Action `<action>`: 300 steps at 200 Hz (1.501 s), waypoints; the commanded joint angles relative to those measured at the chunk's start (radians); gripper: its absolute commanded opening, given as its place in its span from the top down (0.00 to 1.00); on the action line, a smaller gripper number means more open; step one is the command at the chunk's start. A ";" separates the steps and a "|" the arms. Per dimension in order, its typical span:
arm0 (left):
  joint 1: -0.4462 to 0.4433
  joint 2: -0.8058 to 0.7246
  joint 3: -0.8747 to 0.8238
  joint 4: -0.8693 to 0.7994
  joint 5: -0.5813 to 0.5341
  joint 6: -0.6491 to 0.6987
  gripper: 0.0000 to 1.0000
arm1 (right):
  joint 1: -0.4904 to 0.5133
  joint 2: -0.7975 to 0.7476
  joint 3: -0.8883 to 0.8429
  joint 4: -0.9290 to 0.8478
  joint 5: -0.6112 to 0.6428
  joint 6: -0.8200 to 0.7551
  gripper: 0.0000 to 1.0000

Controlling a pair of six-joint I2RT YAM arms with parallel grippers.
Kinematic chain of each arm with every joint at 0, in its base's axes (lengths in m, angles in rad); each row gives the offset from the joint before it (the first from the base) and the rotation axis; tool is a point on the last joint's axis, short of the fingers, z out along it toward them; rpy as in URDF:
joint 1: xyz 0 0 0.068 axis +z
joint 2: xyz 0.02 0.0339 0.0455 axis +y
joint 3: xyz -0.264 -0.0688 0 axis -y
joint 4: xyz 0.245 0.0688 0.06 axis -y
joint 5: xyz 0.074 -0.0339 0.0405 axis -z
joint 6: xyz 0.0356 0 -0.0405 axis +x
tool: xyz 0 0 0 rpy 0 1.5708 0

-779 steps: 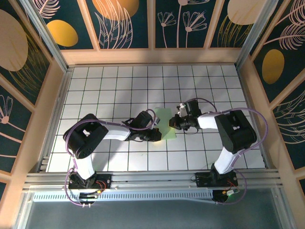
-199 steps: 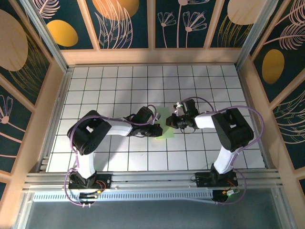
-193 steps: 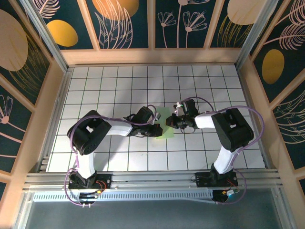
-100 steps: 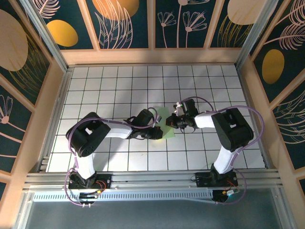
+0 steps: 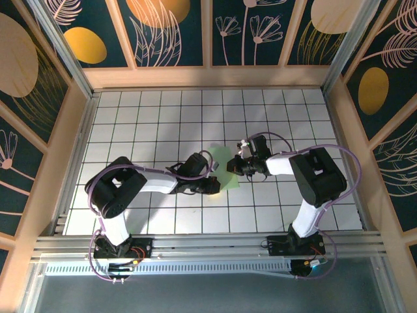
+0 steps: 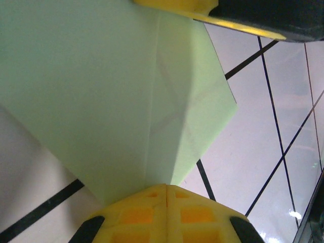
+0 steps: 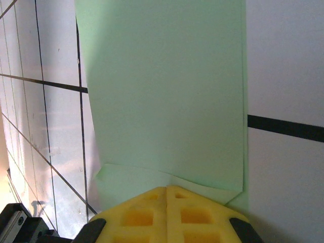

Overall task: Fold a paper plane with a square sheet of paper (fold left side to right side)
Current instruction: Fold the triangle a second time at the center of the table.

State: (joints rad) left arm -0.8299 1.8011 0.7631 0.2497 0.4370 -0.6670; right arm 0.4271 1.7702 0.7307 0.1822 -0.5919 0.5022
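Fold underway: left gripper and right gripper both clenched, tips against the creased green paper sheet. Next, probably: press the crease flat.

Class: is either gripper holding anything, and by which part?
The paper seems gripped by both: left gripper and right gripper are shut, tips at opposite sides of the sheet of paper.

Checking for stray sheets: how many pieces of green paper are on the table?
1: the square sheet of paper, partly folded, lies between the shut left claw and the shut right claw. A second sheet directly underneath it would be hidden.
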 commanded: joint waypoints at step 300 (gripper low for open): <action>0.028 0.106 0.126 -0.150 -0.037 0.064 1.00 | 0.005 0.058 -0.013 -0.131 0.110 -0.033 1.00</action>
State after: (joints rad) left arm -0.7975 1.9083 0.9363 0.1555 0.4351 -0.6292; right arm 0.4282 1.7702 0.7349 0.1734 -0.5907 0.4957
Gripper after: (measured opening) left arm 0.048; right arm 0.051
